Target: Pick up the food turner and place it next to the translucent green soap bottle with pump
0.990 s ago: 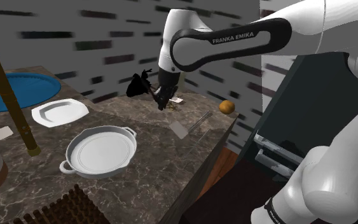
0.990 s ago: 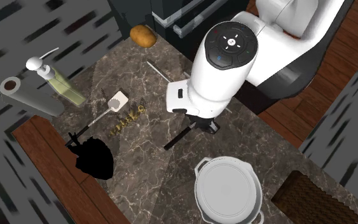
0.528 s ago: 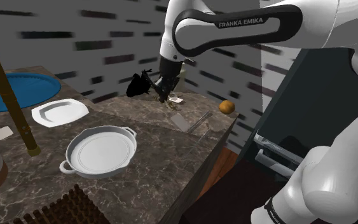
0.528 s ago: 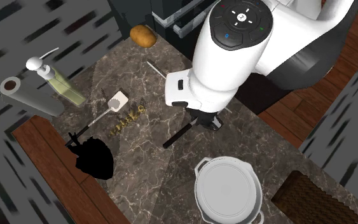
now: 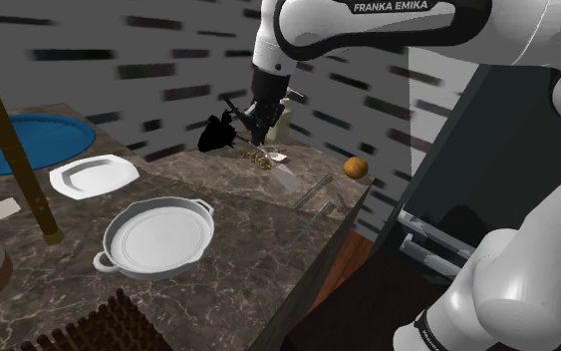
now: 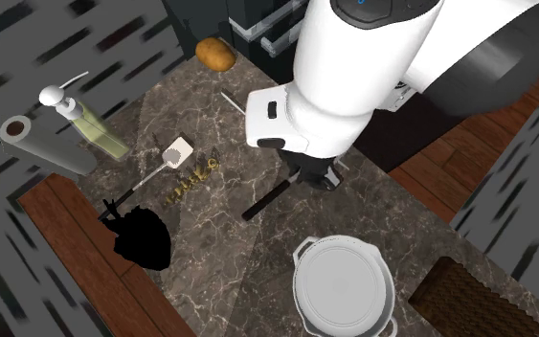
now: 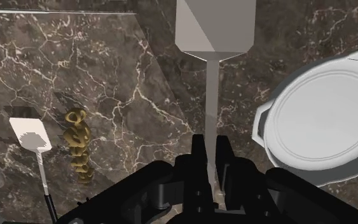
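Observation:
My gripper (image 7: pixel 209 143) is shut on the thin handle of a grey food turner (image 7: pixel 214 25), whose wide blade points away from the fingers. In the shoulder view the gripper (image 5: pixel 256 140) holds the turner's blade (image 5: pixel 284 177) tilted just above the marble counter (image 5: pixel 238 249). In the second exterior view the gripper (image 6: pixel 315 177) sits under the arm, and the turner's dark handle end (image 6: pixel 262 203) sticks out beyond it. The translucent green soap bottle (image 6: pixel 90 126) with its white pump stands at the counter's far side, and shows behind the gripper (image 5: pixel 284 122) in the shoulder view.
A small white spatula (image 6: pixel 176 151) and a gold spiral piece (image 6: pixel 189 182) lie between the gripper and the bottle. A black figure (image 6: pixel 141 237), a grey roll (image 6: pixel 42 144), a white handled pan (image 6: pixel 344 287), an orange-brown lump (image 6: pixel 215 54) and a white plate (image 5: pixel 94 176) share the counter.
The arm has risen and carried the turner with it. Its blade has climbed off the counter and moved a little toward the bottle.

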